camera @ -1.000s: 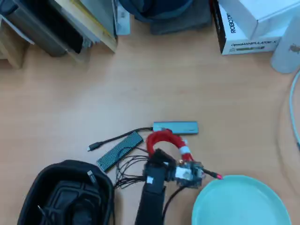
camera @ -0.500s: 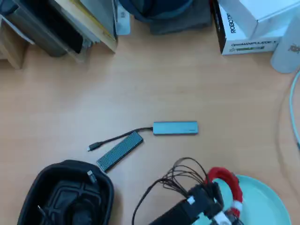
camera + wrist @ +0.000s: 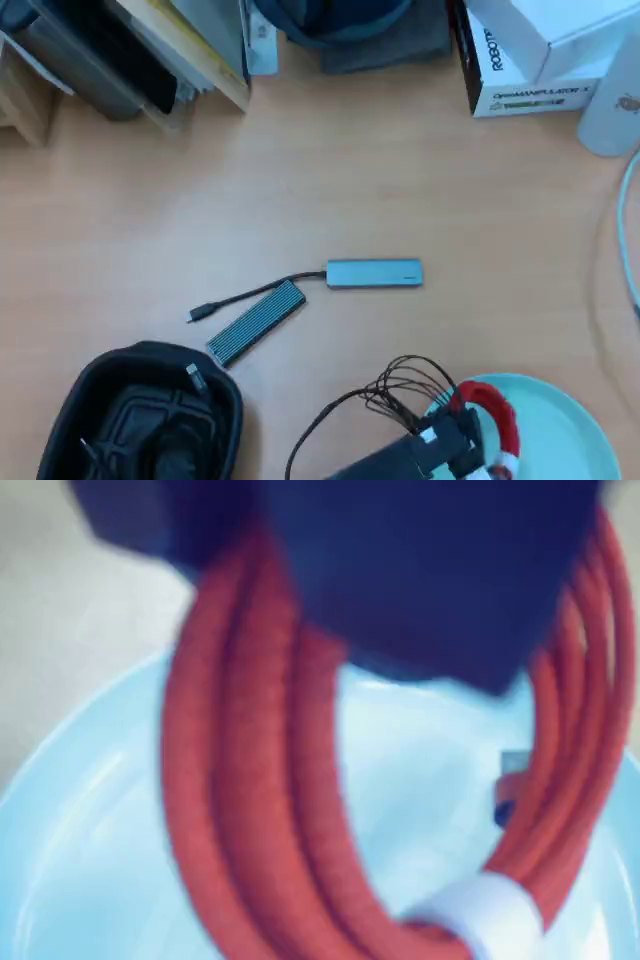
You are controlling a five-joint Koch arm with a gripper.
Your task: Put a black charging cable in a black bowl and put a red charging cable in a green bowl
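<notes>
Red charging cable (image 3: 497, 415), a tight round coil bound by a white tie (image 3: 487, 912), held upright over the far-left part of the green bowl (image 3: 560, 435); in the wrist view the coil (image 3: 270, 810) hangs from the dark gripper body, its loops running down toward the pale floor of the bowl (image 3: 90, 850), and whether its lower edge touches that floor cannot be told. Gripper (image 3: 462, 440), at the end of the black arm entering from the near edge of the worktop (image 3: 300, 180), clenched on the red coil; its jaws are largely hidden by the arm's own body and wiring. A fan of thin black wires (image 3: 395, 385) spreads from the arm to the left of the bowl in the overhead view. Black bowl (image 3: 90, 375), at the near-left corner of the worktop, well apart from the green bowl; black charging cable (image 3: 150, 430) lies inside it, a silver-tipped plug (image 3: 194, 376) resting near the upper right of its interior. Near the centre of the worktop: flat grey hub (image 3: 374, 273) with a single black lead (image 3: 245, 297) running left, and a ribbed grey slab (image 3: 256, 322) lying diagonally just beside that lead. White boxes (image 3: 530, 55) at the far-right corner
</notes>
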